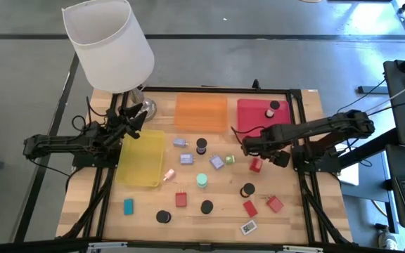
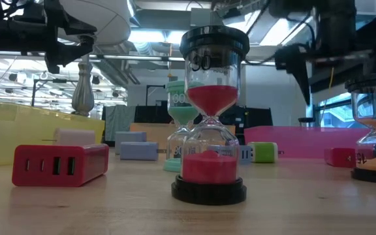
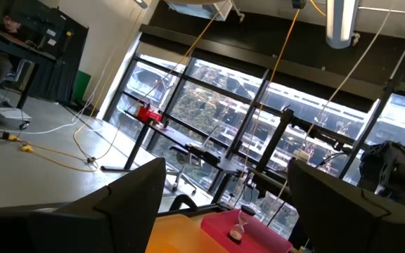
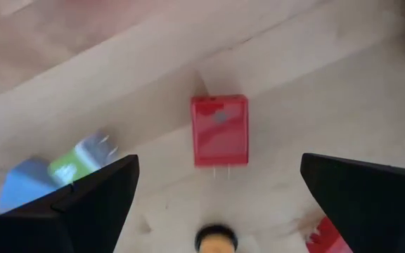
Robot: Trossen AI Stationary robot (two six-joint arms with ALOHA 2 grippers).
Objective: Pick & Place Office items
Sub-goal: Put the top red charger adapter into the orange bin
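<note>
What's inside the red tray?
One small hourglass with a dark top stands in the red tray, near its far right corner. The right arm crosses over the tray's near edge, so anything under it there cannot be seen.

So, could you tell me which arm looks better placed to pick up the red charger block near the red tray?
Probably the right. Its open right gripper hovers beside the red charger block, which sits between its fingers in the wrist view. The left gripper waits by the yellow tray, far off.

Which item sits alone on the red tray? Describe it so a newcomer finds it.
Start at the red tray at the table's far right corner, beside the orange tray. The small black-capped sand timer stands alone on it; all other pieces lie on bare wood.
</note>
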